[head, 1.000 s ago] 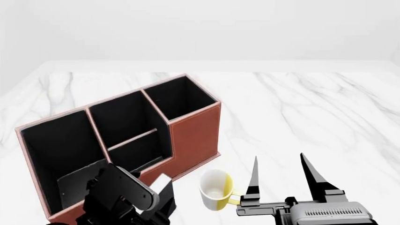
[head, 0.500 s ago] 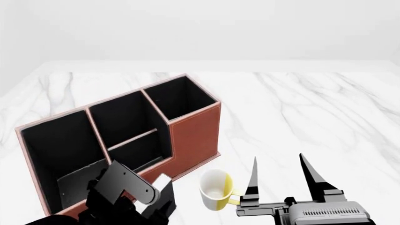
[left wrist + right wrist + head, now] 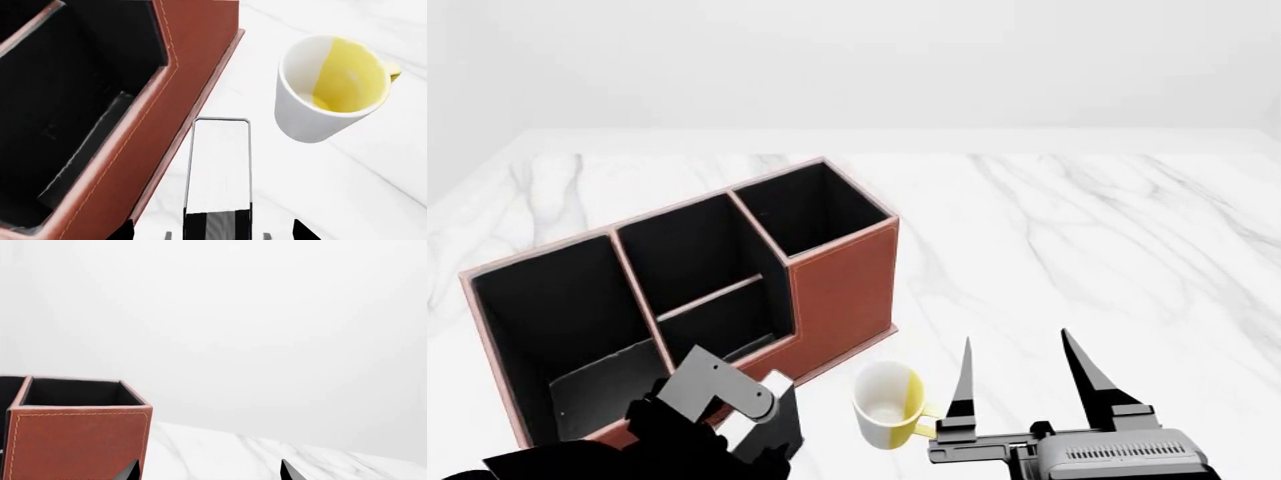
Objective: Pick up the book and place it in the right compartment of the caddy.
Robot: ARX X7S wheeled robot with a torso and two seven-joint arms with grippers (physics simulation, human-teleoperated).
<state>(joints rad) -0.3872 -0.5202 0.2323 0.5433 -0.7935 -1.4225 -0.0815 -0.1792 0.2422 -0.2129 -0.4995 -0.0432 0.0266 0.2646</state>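
The book (image 3: 218,170) stands upright on the table between the caddy (image 3: 180,100) and a mug, with its white page edges facing my left wrist camera and its black cover at the sides. My left gripper (image 3: 213,231) is open, and its fingertips (image 3: 128,231) stand wide on either side of the book without touching it. In the head view the book (image 3: 779,398) shows just beyond my left gripper (image 3: 747,425). The caddy (image 3: 841,290) stands behind it, and the right compartment (image 3: 814,210) is at its far right end. My right gripper (image 3: 1024,385) is open and holds nothing. The right compartment also shows in the right wrist view (image 3: 73,392).
A white mug with a yellow inside (image 3: 888,405) stands right of the book, close to my right gripper's left finger; it also shows in the left wrist view (image 3: 333,87). The white marble table (image 3: 1068,240) stretches away to the right and back.
My left arm has sunk lower and nearer the book, so the wrist covers less of the caddy's front. My right gripper has dropped slightly.
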